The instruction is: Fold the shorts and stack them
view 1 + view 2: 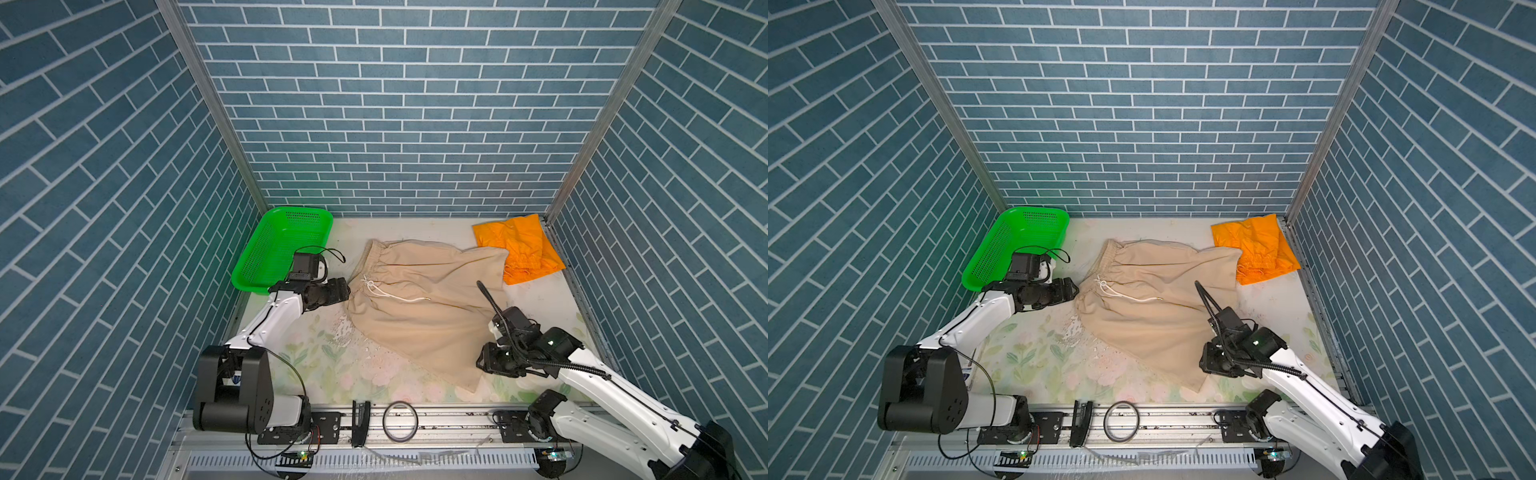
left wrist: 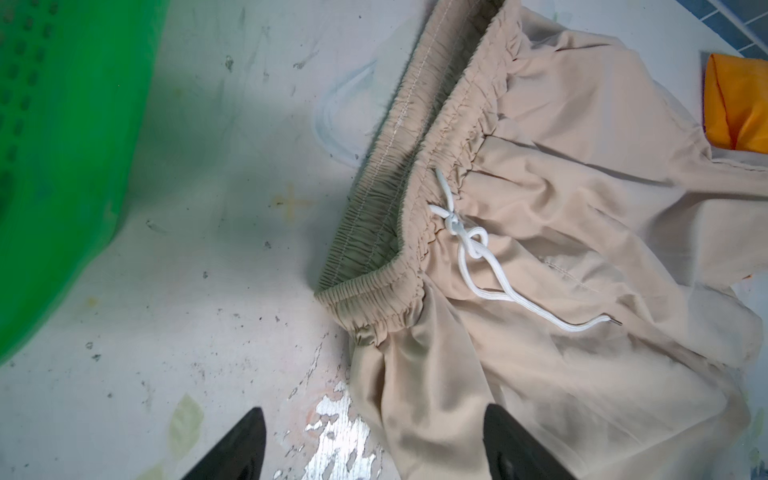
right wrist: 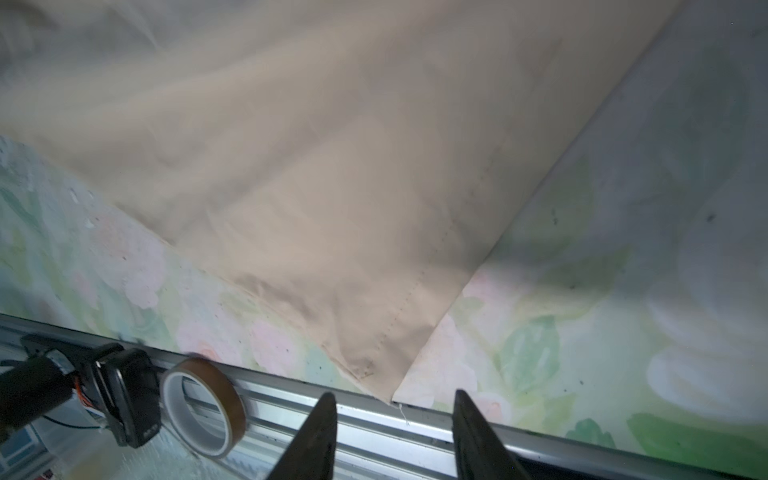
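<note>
Floral table [image 1: 316, 365], beige shorts [image 1: 419, 316]; left pincer [image 2: 374, 409], right pincer [image 3: 395, 395] agape, empty; drawstring knot [image 2: 455, 226] clearest from left wrist.

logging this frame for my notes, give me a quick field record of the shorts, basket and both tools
beige shorts: spread out mid-table, unfolded, drawstring up
orange shorts: roughly folded, far right corner
green basket: far left corner, nothing seen inside
left tool: open, at the beige waistband's near end
right tool: open, by the beige near hem corner
stack: not yet made
</note>
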Motion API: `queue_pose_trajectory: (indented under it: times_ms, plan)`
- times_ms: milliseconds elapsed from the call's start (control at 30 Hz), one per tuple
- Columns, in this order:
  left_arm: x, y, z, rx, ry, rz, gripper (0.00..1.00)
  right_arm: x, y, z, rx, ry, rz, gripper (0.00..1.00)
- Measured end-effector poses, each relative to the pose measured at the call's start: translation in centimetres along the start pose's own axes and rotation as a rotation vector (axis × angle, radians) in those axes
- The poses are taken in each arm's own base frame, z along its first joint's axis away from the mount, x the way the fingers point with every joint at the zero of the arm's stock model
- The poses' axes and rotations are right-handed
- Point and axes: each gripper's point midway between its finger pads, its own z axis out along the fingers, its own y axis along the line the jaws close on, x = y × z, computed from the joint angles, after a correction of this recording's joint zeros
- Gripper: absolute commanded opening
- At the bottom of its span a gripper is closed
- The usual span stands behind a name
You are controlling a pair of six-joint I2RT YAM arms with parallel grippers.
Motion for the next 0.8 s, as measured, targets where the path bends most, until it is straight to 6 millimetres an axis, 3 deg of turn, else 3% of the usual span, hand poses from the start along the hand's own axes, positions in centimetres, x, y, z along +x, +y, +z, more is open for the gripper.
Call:
queue_pose_trajectory:
  times_ms: [233, 433, 567, 633, 733, 800]
  plan:
    - [0.4, -0.6, 0.9, 0.067, -0.004, -0.020, 0.83, 3.1, 1.4, 3.4, 0.083, 0.138, -0.145, 0.50]
    - [1.2, -0.1, 2.4, 0.062, 0.044, -0.035, 0.82, 3.9, 1.8, 5.5, 0.136, 0.176, -0.201, 0.49]
    - [1.1, -0.2, 2.5, 0.067, 0.039, -0.033, 0.80, 3.4, 2.2, 5.9, 0.129, 0.141, -0.185, 0.27]
    - [1.0, -0.1, 2.5, 0.060, 0.034, -0.032, 0.80, 3.2, 2.0, 6.0, 0.135, 0.125, -0.179, 0.11]
    - [1.0, 0.3, 2.5, 0.033, 0.029, -0.024, 0.79, 2.9, 1.4, 5.9, 0.150, 0.098, -0.172, 0.00]
    - [1.1, 0.4, 2.6, 0.020, 0.028, -0.016, 0.78, 2.8, 1.3, 5.7, 0.152, 0.082, -0.176, 0.00]
